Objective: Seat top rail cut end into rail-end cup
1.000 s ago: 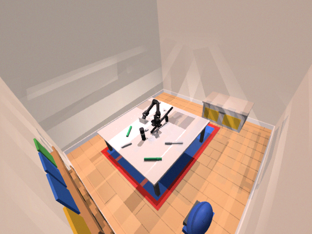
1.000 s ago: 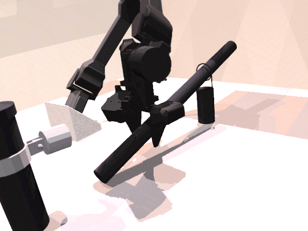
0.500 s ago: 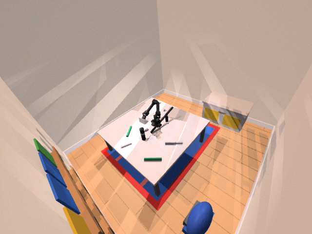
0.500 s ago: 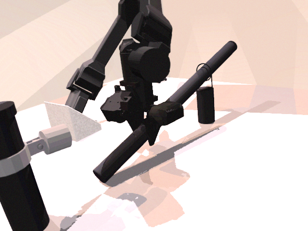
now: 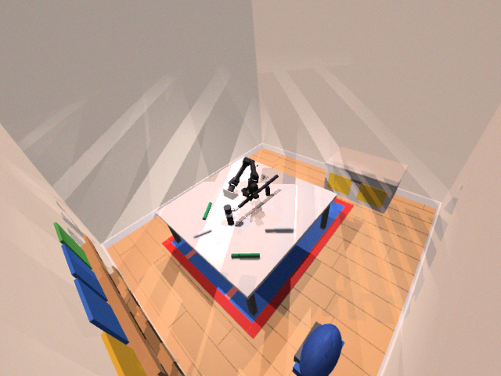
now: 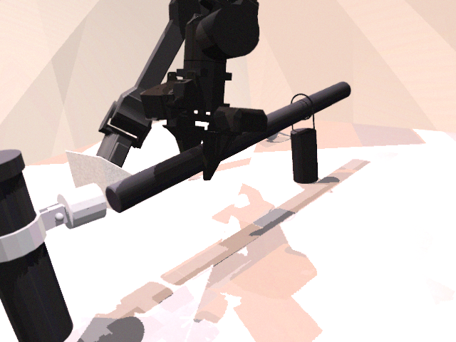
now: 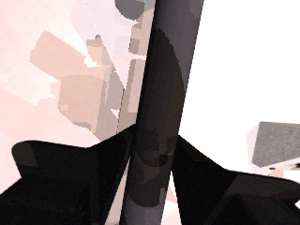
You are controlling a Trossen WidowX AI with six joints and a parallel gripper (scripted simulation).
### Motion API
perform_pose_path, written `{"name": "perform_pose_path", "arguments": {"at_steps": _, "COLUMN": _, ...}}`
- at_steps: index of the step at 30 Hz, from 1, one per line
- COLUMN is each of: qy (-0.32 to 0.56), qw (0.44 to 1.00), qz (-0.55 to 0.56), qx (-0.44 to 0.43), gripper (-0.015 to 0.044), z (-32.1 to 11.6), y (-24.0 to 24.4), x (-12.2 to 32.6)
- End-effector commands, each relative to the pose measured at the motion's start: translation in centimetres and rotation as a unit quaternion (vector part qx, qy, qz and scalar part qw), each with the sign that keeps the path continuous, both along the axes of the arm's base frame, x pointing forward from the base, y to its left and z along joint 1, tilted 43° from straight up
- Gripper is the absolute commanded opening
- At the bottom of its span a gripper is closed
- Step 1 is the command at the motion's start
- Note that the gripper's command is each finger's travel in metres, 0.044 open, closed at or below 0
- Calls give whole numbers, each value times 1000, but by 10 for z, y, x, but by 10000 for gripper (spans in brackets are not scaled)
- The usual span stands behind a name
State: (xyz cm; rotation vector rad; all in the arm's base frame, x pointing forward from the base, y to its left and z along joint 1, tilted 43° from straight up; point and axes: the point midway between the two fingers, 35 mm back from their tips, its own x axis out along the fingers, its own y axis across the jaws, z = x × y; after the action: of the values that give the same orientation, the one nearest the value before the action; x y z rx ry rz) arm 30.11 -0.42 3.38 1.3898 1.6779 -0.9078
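Gripping the dark, smooth round rail (image 5: 267,184) (image 6: 177,162) (image 7: 161,94), the black fingers (image 6: 209,162) press in from both sides. From them it slants down to a flat cut end just beside the pale, faceted cup (image 6: 86,206), still outside its rim, and up the other way through the thin wire loop (image 6: 313,114) over a short black post (image 5: 268,190) (image 6: 304,156). Open room lies beneath the fingers, above the white desk (image 5: 258,243) (image 6: 368,239); a grey, speckled plate (image 5: 230,193) (image 6: 92,167) (image 7: 278,142) stands near them.
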Motion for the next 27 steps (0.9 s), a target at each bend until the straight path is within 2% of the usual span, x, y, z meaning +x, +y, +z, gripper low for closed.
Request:
{"name": "perform_pose_path", "arguments": {"at_steps": 1, "qy": -3, "qw": 1000, "qz": -1, "qx": -13, "gripper": 0, "z": 3, "y": -7, "x": 1}}
{"name": "perform_pose_path", "arguments": {"at_steps": 27, "qy": 0, "qw": 1000, "qz": 0, "qx": -2, "gripper": 0, "z": 3, "y": -10, "x": 4}}
